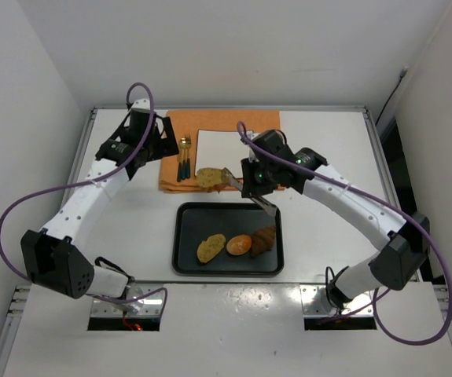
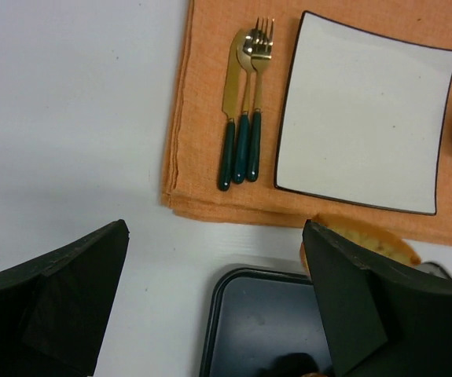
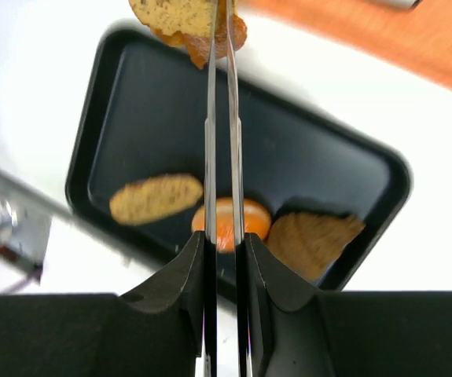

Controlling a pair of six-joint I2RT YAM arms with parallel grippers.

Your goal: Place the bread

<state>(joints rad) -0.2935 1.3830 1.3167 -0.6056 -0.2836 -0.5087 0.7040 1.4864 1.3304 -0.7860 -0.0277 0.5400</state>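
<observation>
Nearest the arm bases lies a black rectangular metal tray (image 1: pixel 181 263) on the white table (image 1: pixel 131 228). It holds three baked pieces in a row: an oval toasted slice (image 1: pixel 211 247) on the left, a round orange-glazed bun (image 1: pixel 239 245) in the middle and a darker brown pastry (image 1: pixel 263 239) on the right.

Beyond the tray's far rim, the right gripper (image 3: pixel 226 243) is clamped tight on a pair of thin metal tongs (image 3: pixel 222 133), whose two blades run almost together. Their tips pinch the bread slice (image 3: pixel 180 17) by one edge. It is an oval slice with a pale yellow, grainy crumb and a darker golden-brown crust, tilted in the tongs.

From above, the slice sits over the near edge of the orange woven placemat, between the tray and the plate. Whether it touches the cloth cannot be told.

Farther back, the orange woven placemat (image 2: pixel 202 188) carries a white square plate with a dark rim (image 2: pixel 367 110). Just left of the plate lie a gold knife, spoon and fork with dark green handles (image 2: pixel 245 110), side by side.

The left gripper (image 2: pixel 215 229) hangs over the placemat's left edge with its fingers (image 2: pixel 53 298) spread wide and nothing between them.
</observation>
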